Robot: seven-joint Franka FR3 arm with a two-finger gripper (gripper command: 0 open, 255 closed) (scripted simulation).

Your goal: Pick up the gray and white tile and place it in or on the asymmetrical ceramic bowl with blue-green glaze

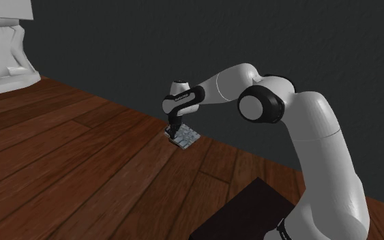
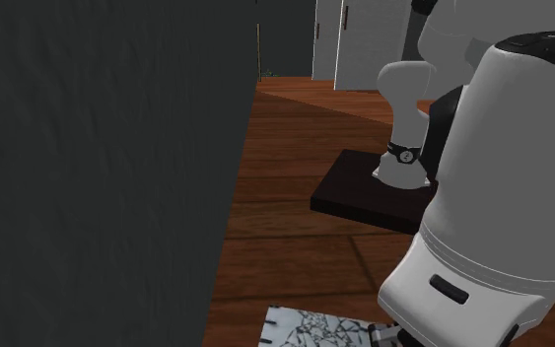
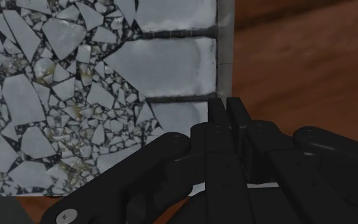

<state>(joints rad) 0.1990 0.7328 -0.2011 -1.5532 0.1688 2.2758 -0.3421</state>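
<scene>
On the dark wooden plank floor (image 1: 81, 170), just beside the dark grey wall (image 1: 149, 48), the flat grey-and-white mosaic tile (image 3: 56, 95) lies partly hidden beneath the all-black two-finger gripper (image 3: 226, 107), whose fingers meet, clenched, at the tile's edge; any grip on that edge cannot be made out.

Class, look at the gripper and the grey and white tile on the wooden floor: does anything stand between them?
Nothing visible does. The gripper is down at the tile, and in the wrist view its shut fingertips meet right at the tile's edge. The dark wall rises just behind the tile, not between them.
</scene>
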